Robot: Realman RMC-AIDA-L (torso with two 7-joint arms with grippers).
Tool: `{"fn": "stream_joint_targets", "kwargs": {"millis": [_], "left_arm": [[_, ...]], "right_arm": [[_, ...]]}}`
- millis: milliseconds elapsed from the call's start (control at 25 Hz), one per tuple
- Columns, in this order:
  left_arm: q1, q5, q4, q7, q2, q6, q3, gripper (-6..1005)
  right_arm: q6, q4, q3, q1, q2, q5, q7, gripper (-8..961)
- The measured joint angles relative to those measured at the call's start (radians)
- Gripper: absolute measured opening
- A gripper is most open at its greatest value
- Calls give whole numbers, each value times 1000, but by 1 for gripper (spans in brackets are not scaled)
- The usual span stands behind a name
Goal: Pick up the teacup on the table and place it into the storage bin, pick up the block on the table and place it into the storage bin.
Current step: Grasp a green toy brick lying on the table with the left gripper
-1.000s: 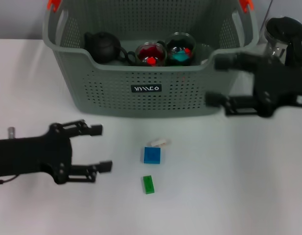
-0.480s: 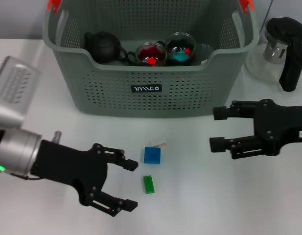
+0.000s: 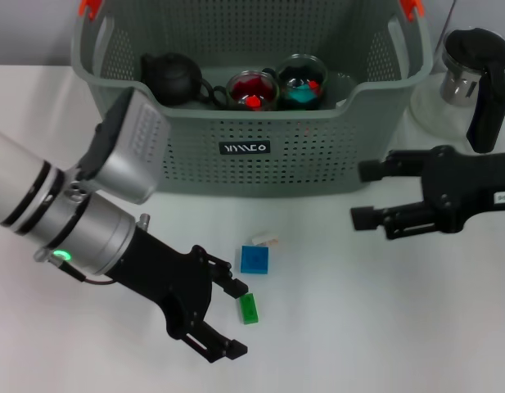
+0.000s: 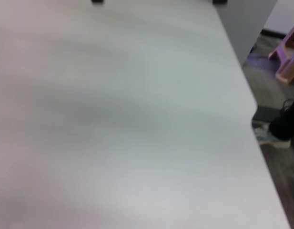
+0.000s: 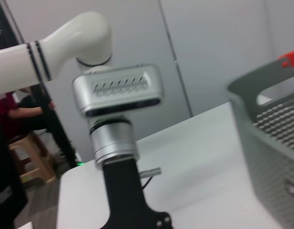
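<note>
From the head camera, the storage bin point(image 3: 252, 106) stands at the far middle of the white worktop point(image 3: 383, 327), holding a black teapot point(image 3: 172, 78) and two glass teacups point(image 3: 254, 90) side by side. On the worktop in front of the bin lie three small blocks close together: a blue block point(image 3: 254, 259), a green block point(image 3: 249, 309) just nearer the robot, and a small pale piece point(image 3: 264, 239) touching the blue one's far edge. The left pincer point(image 3: 227, 321) reaches in low from the left with its fingers spread wide apart — the upper finger point(image 3: 232, 284) ends just beside the green block, the lower finger point(image 3: 223, 348) lies nearer the front edge, and neither appears to grip anything. The right pincer point(image 3: 362, 195) hovers at the right, off the bin's front corner, fingers apart and empty. Behind it stands a glass pitcher with a black lid and handle point(image 3: 473, 74). The left wrist camera shows only bare worktop point(image 4: 118, 119) and a strip of floor beyond its edge — no blocks are visible there. The right wrist camera looks across the worktop point(image 5: 194, 157) at the left arm point(image 5: 113, 124), with a corner of the bin point(image 5: 270, 124) at the side; what seems to be a person sits in the dim background.
</note>
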Motion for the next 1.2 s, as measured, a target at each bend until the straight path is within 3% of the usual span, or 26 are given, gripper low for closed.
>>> {"fn": "stream_joint_targets", "kwargs": {"millis": [200, 560, 760, 1200], "left_arm": [[-8, 29, 38, -52, -18, -84, 40, 820], [-19, 113, 236, -245, -20, -118, 259, 820], [-24, 162, 315, -346, -22, -124, 367, 820], [-30, 216, 342, -602, -27, -170, 566, 819]], "right_arm": [[0, 5, 41, -1, -26, -1, 0, 926], [0, 6, 57, 0, -42, -13, 14, 926], [4, 7, 57, 0, -42, -23, 14, 926], [10, 8, 55, 4, -36, -38, 14, 926]]}}
